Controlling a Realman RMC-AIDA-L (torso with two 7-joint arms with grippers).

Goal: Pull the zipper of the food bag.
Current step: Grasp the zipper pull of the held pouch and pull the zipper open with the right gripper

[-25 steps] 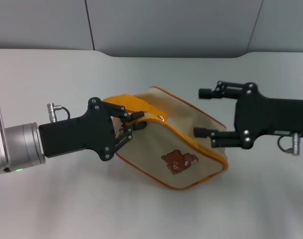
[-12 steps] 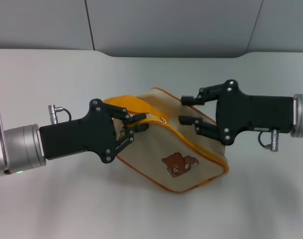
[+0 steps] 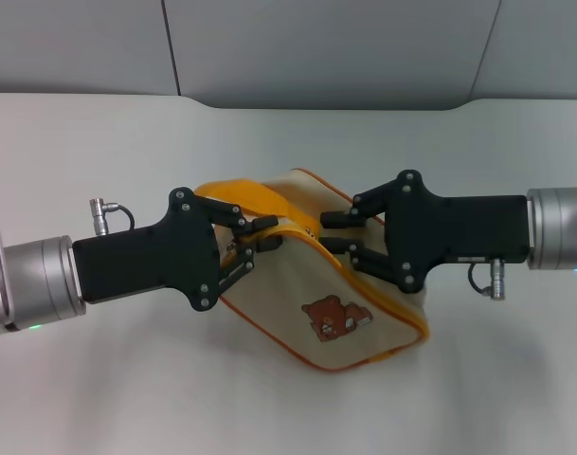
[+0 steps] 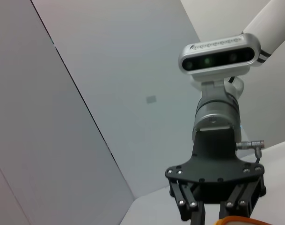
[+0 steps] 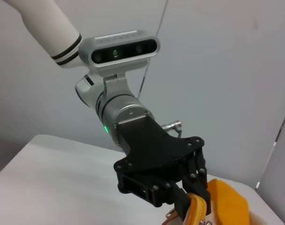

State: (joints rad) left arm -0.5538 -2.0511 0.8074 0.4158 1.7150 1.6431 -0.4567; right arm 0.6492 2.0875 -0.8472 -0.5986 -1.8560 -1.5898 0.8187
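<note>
Two tools meet mid-counter on the food bag [image 3: 340, 275]: the left tool [image 3: 260, 235] clamps its orange edge; the right tool [image 3: 332, 230], fingers parted, brackets the zipper [image 3: 310, 227]. It may pinch fabric instead. The right wrist view shows that clamp; the left wrist view shows spread fingers.

My head camera sits high and looks forward and down over the desk [image 3: 99, 379], far enough back to take in both arms. My left wrist camera faces across the scene at close range, catching the right tool [image 4: 213, 206] at its 5 o'clock with grey wall panels behind. My right wrist camera looks back the opposite way, showing the left tool [image 5: 191, 204] at its 5 o'clock, also near. Both wrist views share with the head view the middle ground where the two tools meet the food bag [image 3: 364, 294].
</note>
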